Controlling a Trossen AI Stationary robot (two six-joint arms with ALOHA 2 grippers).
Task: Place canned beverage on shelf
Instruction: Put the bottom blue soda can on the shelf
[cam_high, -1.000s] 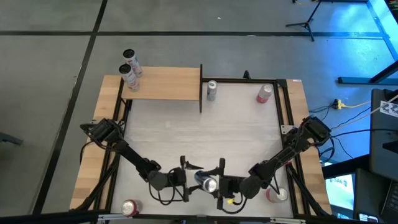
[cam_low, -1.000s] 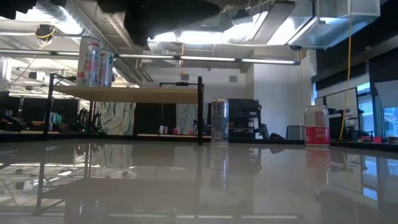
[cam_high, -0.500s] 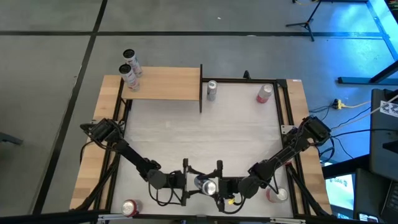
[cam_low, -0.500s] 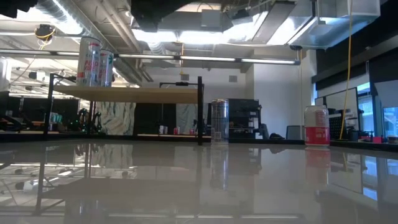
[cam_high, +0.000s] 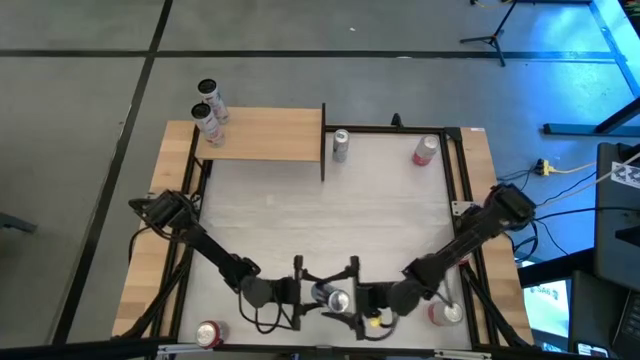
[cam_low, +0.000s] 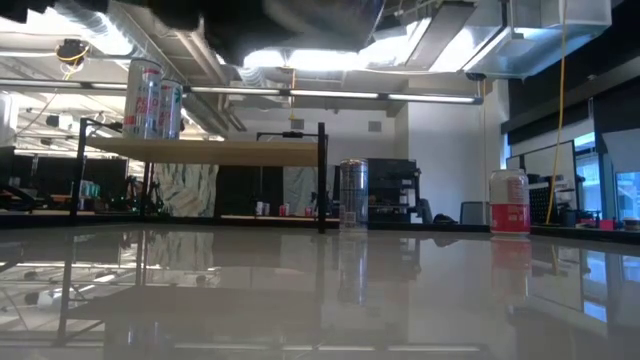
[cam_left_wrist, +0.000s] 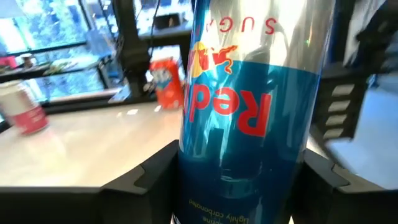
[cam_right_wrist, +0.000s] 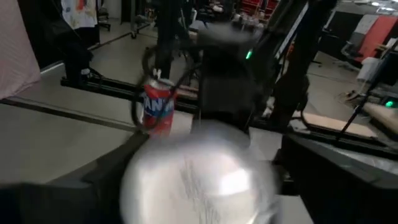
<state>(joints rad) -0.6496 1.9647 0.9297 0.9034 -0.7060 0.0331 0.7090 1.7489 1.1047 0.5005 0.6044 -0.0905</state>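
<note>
Left claw clasps blue can; shelf holds two cans.

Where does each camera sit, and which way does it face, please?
High: above the table, looking straight down; both arms.
Low: at tabletop height, facing the shelf; arms barely show overhead.
Left wrist: on left arm, facing the blue can between its fingers.
Right wrist: on right arm, facing that can's end; own fingers flank it.
Shared: both wrists see that can.
</note>
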